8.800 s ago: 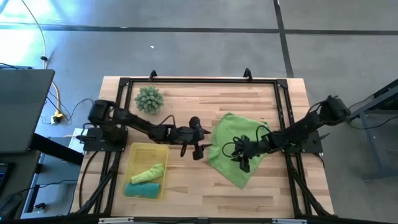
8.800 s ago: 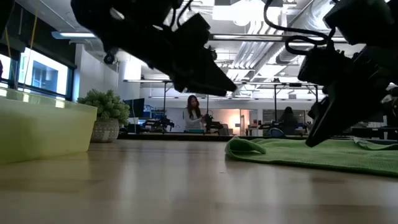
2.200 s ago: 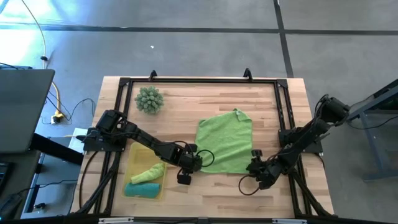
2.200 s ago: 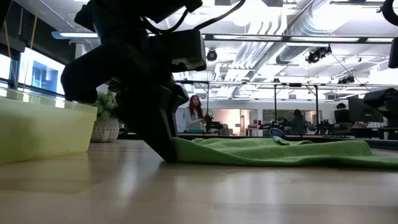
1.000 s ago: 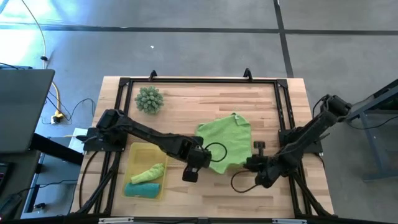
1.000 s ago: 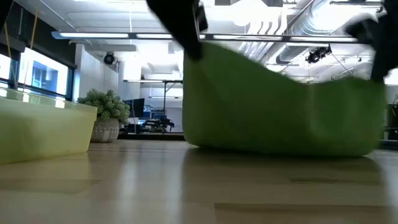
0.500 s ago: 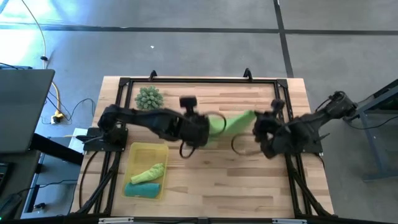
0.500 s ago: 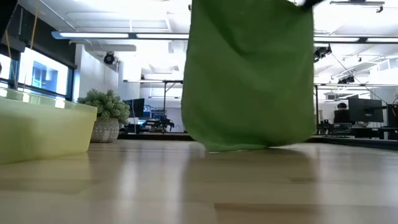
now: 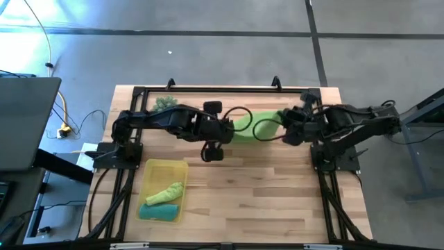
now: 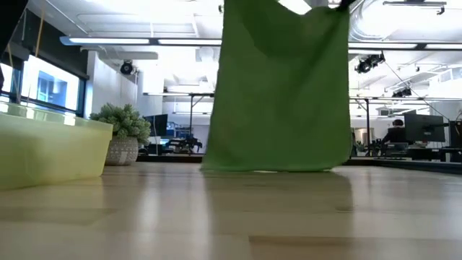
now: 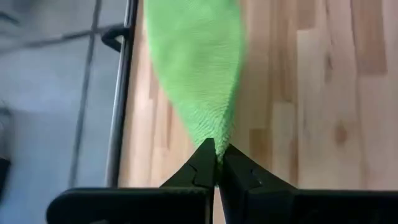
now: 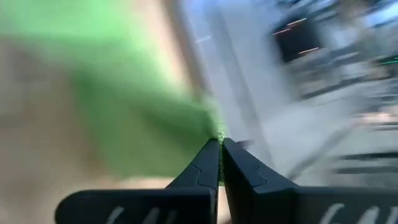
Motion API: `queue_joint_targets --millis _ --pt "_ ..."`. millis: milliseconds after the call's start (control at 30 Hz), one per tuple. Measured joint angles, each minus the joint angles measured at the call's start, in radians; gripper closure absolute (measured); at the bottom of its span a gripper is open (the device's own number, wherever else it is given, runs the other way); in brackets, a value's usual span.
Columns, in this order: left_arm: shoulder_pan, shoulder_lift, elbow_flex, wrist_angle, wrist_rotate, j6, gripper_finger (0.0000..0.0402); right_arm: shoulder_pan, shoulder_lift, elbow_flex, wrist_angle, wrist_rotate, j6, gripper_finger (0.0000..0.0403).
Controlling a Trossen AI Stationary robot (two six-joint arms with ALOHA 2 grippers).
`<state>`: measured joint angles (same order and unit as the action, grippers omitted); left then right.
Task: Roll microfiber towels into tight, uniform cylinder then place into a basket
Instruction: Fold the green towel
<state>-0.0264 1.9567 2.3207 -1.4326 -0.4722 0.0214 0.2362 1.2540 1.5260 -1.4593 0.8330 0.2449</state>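
Observation:
A lime green microfiber towel point(image 9: 254, 126) hangs as a flat sheet point(image 10: 281, 87) between my two grippers, high over the far middle of the table. My left gripper point(image 9: 233, 129) is shut on one upper corner and my right gripper point(image 9: 282, 126) on the other. The towel's lower edge point(image 10: 274, 170) reaches down to about the table top; whether it touches I cannot tell. The yellow basket point(image 9: 150, 171) stands at the near left and holds a rolled lime towel point(image 9: 166, 192) and a teal towel point(image 9: 159, 211). My left gripper pinches the towel's upper corner point(image 11: 212, 138) between its two fingertips, slanting down from the table's left. The cloth hangs below the fingers and spreads out away from them. My right gripper pinches the other upper corner point(image 12: 215, 129) between its fingertips, slanting down from the table's right. The top edge runs between the two holds with little sag.
A spiky pale-green potted plant sits at the far left, partly under my left arm. A black frame rail point(image 9: 222, 90) runs along the table's far edge. Bare wood point(image 9: 257, 194) lies in the middle and near right.
Both grippers have risen and gone toward the table's far edge, now shut on the towel's corners. The towel, which trailed on the table a second ago, has been lifted and now hangs as a straight sheet between them.

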Motion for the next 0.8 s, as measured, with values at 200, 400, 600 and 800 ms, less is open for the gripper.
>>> queue_joint_targets --millis 200,400,600,800 --pt "0.026 0.000 0.000 0.001 -0.593 0.086 0.0401 -0.083 -0.001 -0.001 0.108 0.529 -0.166 0.0402" --pt "0.123 0.000 0.000 0.056 -0.827 0.178 0.0401 -0.254 0.002 -0.001 0.283 0.433 -0.440 0.0402" --pt "0.264 0.000 0.000 0.169 -0.711 0.296 0.0401 -0.472 0.002 -0.002 0.568 0.149 -0.759 0.0402" --pt "0.367 -0.006 0.000 0.261 -0.643 0.299 0.0401 -0.647 0.002 -0.002 0.879 -0.044 -0.855 0.0402"
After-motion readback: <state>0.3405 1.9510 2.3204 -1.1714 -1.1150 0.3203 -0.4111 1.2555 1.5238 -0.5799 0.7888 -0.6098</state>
